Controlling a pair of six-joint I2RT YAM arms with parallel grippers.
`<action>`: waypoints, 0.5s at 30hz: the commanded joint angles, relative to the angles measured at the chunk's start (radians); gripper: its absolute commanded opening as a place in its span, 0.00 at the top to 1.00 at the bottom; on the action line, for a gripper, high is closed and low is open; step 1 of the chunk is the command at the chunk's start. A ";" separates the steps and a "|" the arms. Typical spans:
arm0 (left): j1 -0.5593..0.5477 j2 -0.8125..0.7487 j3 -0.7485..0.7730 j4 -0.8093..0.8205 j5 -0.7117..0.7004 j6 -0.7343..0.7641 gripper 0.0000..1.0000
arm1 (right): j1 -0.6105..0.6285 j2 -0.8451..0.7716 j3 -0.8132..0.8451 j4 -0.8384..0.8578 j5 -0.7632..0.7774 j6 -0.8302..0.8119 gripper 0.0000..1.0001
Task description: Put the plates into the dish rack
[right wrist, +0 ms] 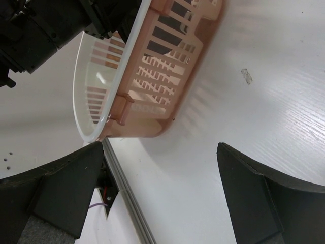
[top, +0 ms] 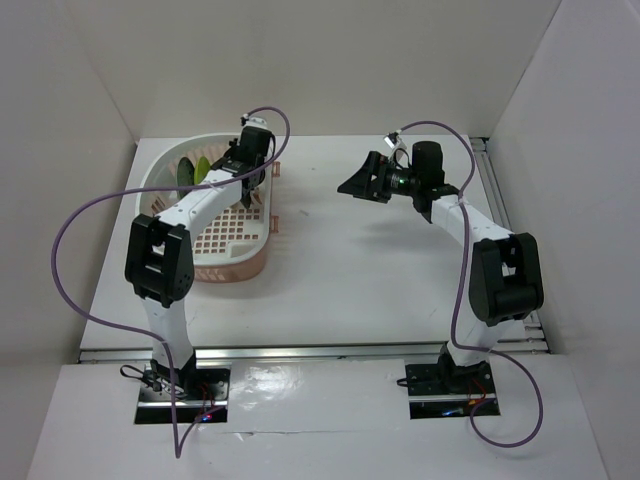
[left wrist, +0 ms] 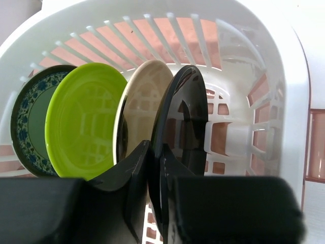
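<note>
Currently all four plates stand upright in the dish rack (left wrist: 284, 101) slots: blue-patterned plate (left wrist: 28, 122), lime green plate (left wrist: 81, 122), cream plate (left wrist: 144, 96), black plate (left wrist: 183, 117). Left gripper (left wrist: 155, 162) jaws straddle the black plate's upper rim, narrow (pinching or free: cannot tell). Right gripper (right wrist: 160, 150) gapes wide and empty. Plates are rigid, glossy, likely chippable — grip at the rim only.

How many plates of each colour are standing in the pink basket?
green plate: 1
blue-patterned plate: 1
cream plate: 1
black plate: 1
Total: 4
</note>
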 commanded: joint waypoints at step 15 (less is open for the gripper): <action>-0.001 0.034 0.023 0.013 0.032 -0.015 0.64 | 0.008 -0.007 0.039 0.064 -0.022 0.003 0.00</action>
